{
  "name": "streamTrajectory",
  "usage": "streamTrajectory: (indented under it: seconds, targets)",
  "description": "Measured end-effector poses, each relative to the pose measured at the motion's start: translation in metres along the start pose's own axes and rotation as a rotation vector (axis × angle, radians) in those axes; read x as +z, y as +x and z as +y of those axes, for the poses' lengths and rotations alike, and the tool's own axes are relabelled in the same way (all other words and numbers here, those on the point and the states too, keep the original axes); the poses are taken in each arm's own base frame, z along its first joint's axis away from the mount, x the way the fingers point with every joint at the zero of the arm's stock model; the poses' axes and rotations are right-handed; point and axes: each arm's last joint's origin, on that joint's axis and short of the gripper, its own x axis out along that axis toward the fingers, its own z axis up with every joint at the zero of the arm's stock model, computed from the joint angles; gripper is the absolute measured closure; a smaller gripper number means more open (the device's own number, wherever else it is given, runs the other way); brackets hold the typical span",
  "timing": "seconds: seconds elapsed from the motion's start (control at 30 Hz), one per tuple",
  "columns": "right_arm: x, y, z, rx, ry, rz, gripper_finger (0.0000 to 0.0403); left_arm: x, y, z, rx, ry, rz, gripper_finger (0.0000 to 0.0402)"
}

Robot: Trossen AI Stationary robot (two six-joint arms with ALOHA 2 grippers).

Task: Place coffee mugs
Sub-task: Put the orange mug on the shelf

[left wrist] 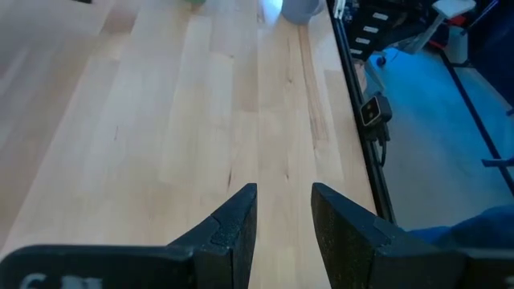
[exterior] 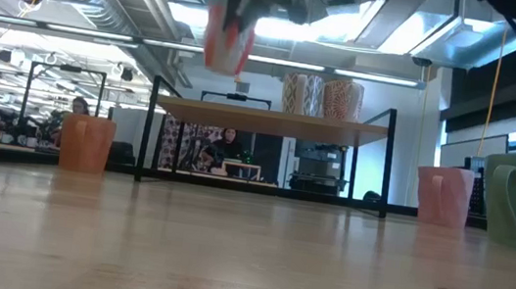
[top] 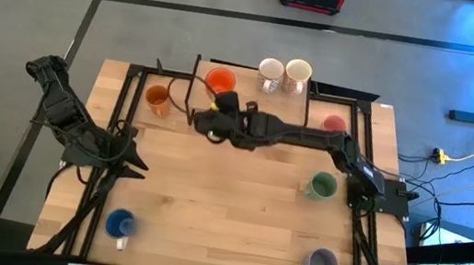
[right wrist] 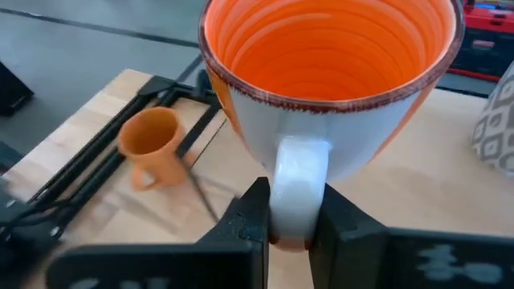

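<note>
Glazed, slippery and breakable, red-orange mug [right wrist: 321, 88] hangs by its handle [right wrist: 299, 189], top-centre, in the clamped right claw [right wrist: 291, 221].

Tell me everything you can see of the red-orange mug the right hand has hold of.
The red-orange mug is glossy, ceramic by its look, bright orange with ridged rings inside, a dark speckled rim and a pale handle. The right hand is shut on that handle, holding the mug upright with its mouth open upward. In the low view it hangs well above the table, touching nothing else. From above it sits near the shelf at the far edge, with the amber orange mug to its left.
</note>
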Motion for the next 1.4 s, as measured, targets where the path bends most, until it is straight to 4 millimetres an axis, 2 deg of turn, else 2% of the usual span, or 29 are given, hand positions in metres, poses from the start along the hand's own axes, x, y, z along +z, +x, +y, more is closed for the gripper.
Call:
streamTrajectory:
  seconds: [0.3,0.53,1.4]
  targets:
    - [0.021,0.033,-0.03,-0.119,-0.004,0.025,0.0372,0.001,0.0,0.001,0.043,-0.002,-0.036,0.0287]
    - [0.024,0.054,-0.045,-0.156,0.017,0.096,0.0372,0.001,0.0,0.002,0.056,-0.002,-0.047,0.0287]
    - [0.03,0.078,-0.062,-0.233,0.129,0.098,0.0372,0.001,0.0,0.002,0.056,0.003,-0.047,0.0287]
